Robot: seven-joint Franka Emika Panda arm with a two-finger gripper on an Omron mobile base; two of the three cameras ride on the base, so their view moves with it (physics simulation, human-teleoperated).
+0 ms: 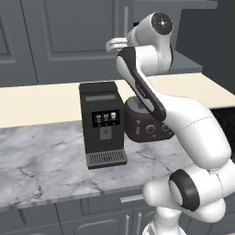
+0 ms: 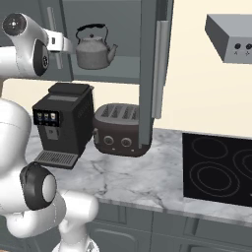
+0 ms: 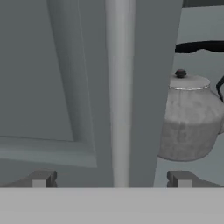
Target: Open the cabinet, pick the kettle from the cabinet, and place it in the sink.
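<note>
Hand view, kettle: the kettle [image 3: 189,118] sits on the grey shelf inside the cabinet [image 2: 106,69]. It stands upright, with its black handle arched over the lid. Nothing is holding it.
Kettle from the right base view: the kettle [image 2: 93,49] is up high on the shelf, just right of the white arm's hand. Its spout points right.
Right door: the right door [image 2: 150,69] stands swung out, edge toward us, so that side of the cabinet is open.
Left door: in the hand view the left door [image 3: 65,87] and its long silver handle [image 3: 120,87] fill the space in front of the gripper [image 3: 111,178]. This door covers the left part of the kettle.
Gripper: the two fingers are spread wide apart and pinch nothing. The silver handle stands between them, but I cannot tell if they touch it.
Done so far: one door looks open. The kettle is not picked yet.
Left to do: I think the left door may need to swing away, then grab the kettle, then carry it to the sink.
In the way: the left door edge is the main thing between gripper and kettle.
Things below: a black coffee machine [image 2: 61,123] and a brown toaster [image 2: 118,129] sit on the marble counter [image 2: 133,179], under the shelf.
Far right: a black stovetop [image 2: 219,170] and a grey hood [image 2: 231,34] above it.
</note>
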